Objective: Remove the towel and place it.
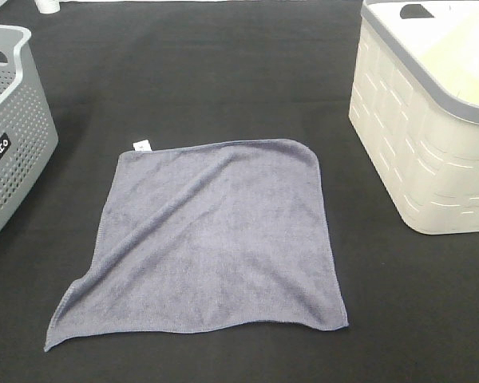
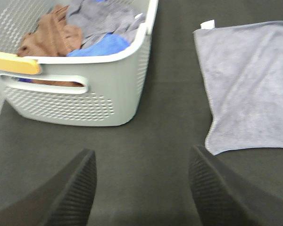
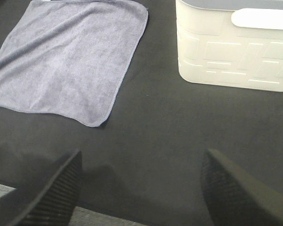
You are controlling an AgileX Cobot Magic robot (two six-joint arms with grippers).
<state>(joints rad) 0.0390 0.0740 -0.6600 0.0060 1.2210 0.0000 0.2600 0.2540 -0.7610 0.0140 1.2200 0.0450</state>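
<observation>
1. Centre of the exterior high frame, on the black table [image 1: 223,88]: towel [image 1: 207,239] spread flat, one layer, nothing gripping it.
2. Looks done, or near enough: towel out of the grey basket [image 1: 12,120] at the left edge and laid between it and the white basket [image 1: 419,152] at upper right, touching neither.
3. Left, at a guess: nothing but perhaps smoothing the faint diagonal crease and the stretched lower-left corner.
4. Roughly square, so no real long axis; sitting slightly skewed, top edge rising toward the right, lower-left corner pulled out to a point toward bottom left.
5. White tag [image 1: 141,146] at the upper-left corner, pointing up the frame.
6. Left gripper [image 2: 141,188] spread wide and empty, hovering over bare table, perforated basket with brown cloth [image 2: 49,35] and blue cloth [image 2: 104,44] inside at upper left, towel at upper right.
7. Right gripper [image 3: 141,188] likewise parted, holding nothing, towel at upper left, white basket at upper right.
</observation>
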